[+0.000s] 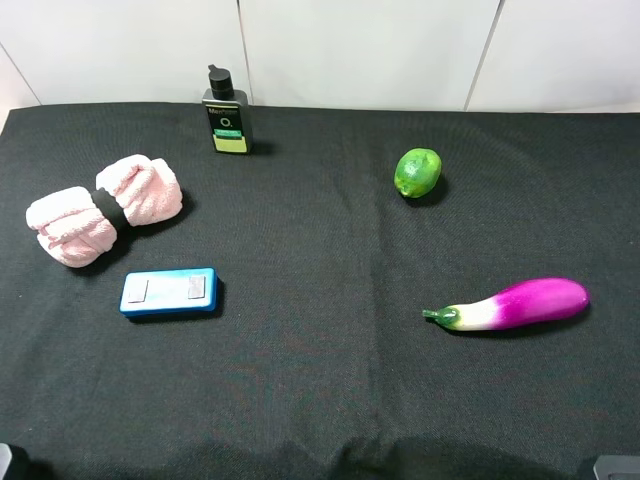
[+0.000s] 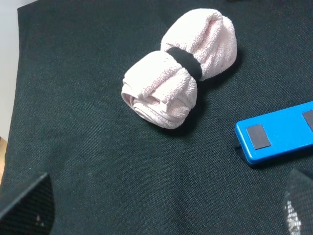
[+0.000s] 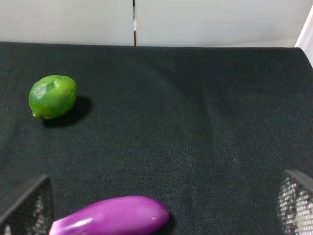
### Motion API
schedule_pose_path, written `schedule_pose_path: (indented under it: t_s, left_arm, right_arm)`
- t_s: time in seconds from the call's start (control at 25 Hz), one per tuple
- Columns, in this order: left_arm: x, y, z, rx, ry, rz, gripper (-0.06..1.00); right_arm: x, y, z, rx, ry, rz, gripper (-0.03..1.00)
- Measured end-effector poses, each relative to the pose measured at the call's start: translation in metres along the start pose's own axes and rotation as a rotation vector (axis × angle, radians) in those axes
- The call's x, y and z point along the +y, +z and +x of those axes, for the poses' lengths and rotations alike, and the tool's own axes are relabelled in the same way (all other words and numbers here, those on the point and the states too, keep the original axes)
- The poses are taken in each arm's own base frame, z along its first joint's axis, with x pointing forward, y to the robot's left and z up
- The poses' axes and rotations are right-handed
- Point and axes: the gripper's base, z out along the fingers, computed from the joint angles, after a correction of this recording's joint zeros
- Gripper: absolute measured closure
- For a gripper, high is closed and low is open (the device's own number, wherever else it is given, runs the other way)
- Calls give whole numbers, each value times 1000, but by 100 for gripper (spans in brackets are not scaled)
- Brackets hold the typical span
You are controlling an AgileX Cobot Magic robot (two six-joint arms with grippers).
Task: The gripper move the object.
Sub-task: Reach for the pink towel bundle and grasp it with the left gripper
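The object [image 1: 105, 208], a pale pink fluffy bundle cinched by a black band, lies at the left of the black cloth. In the left wrist view the object [image 2: 181, 68] lies ahead of my left gripper [image 2: 164, 210] and apart from it. That gripper is open, its two fingertips [image 2: 29, 205] wide apart with only bare cloth between them. My right gripper [image 3: 161, 203] is also open and holds nothing. It hangs over the right side, nearer to me than the purple eggplant [image 3: 112, 215]. Both grippers stay almost entirely out of the exterior high view.
A blue rectangular box [image 1: 170, 292] lies just in front of the object, close to it [image 2: 276, 134]. A dark pump bottle [image 1: 227, 122] stands at the back. A green lime [image 1: 418, 172] and a purple eggplant [image 1: 515, 304] lie on the right. The white wall borders the table's far edge.
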Motion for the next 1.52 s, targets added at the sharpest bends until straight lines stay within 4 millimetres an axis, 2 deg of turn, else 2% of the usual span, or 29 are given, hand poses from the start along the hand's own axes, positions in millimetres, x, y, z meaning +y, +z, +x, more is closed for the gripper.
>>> schedule_pose_path:
  t_s: [1.0,1.12,1.24,1.52]
  left_arm:
    - [0,-3,-2,-11,-2,0,-5]
    - [1,-12,-11,-36,-4,-3,-5]
    - [3,-16,-28,-7,0,-7,-5]
    - [6,2,-71,157,10,4,-5]
  right_arm:
    - [0,0,0,0,0,0,27]
    - [0,0,0,0,0,0,27]
    - [0,0,0,0,0,0,27]
    - [0,0,0,0,0,0,27]
